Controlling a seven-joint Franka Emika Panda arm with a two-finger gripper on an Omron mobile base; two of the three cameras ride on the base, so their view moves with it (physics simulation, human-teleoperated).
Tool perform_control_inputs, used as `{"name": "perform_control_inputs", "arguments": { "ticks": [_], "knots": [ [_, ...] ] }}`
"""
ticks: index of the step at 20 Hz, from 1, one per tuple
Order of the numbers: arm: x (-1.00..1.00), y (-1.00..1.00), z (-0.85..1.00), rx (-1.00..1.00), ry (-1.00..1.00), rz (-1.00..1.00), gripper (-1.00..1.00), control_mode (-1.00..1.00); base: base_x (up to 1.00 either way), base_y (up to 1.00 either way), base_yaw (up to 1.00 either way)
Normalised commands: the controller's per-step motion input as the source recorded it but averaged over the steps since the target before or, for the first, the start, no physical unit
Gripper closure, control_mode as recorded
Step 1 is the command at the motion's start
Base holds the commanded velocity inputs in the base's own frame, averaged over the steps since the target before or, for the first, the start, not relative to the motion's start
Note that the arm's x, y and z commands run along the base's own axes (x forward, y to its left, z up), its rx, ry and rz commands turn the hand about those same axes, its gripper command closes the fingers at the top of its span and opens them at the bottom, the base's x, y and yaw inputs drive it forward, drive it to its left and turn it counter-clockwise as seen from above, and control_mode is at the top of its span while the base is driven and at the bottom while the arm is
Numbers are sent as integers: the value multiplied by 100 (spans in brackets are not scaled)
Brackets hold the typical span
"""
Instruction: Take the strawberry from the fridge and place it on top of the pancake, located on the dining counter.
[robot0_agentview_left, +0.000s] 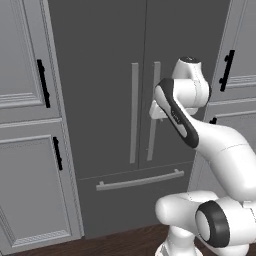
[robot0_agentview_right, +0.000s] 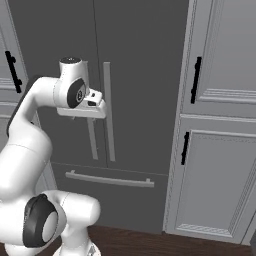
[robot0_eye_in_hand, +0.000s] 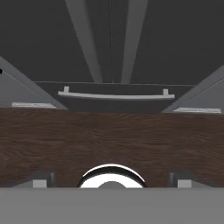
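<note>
The dark grey fridge (robot0_agentview_left: 105, 75) (robot0_agentview_right: 135, 60) stands closed in front of me, both doors shut and its long light grey handles (robot0_agentview_left: 134, 112) (robot0_agentview_right: 108, 112) side by side. My hand hangs some way in front of the gap between the two door handles, pointing down at the floor. In the hand view my gripper (robot0_eye_in_hand: 111, 181) is open, its fingertips (robot0_eye_in_hand: 41, 179) far apart with nothing between them. The fridge's bottom drawer handle (robot0_eye_in_hand: 116, 95) lies ahead in that view. The strawberry is hidden behind the shut doors. The pancake and the dining counter are out of view.
Light grey panelled cabinets with black handles flank the fridge on the left (robot0_agentview_left: 25, 150) and on the right (robot0_agentview_right: 220, 150). Dark wooden floor (robot0_eye_in_hand: 109, 135) runs below the hand up to the fridge's bottom drawer (robot0_agentview_left: 140, 180).
</note>
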Motion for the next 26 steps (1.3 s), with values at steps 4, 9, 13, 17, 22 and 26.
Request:
{"name": "perform_control_inputs", "arguments": {
  "ticks": [4, 9, 13, 17, 22, 26],
  "knots": [
    [6, 0, -1, 0, -5, 0, -100, -100, -1, 0, 0],
    [43, -13, -13, 0, -57, 0, -100, -100, 0, 0, 0],
    [57, -28, -13, 1, -39, 0, -100, -100, 0, 0, 0],
    [66, -6, -7, 0, -7, 0, -100, -100, 0, 0, 0],
    [85, 0, -7, 0, 0, -2, -100, -100, 0, 0, 0],
    [84, -1, -12, 0, -1, -2, -100, -100, 0, 0, 0]
  ]
}}
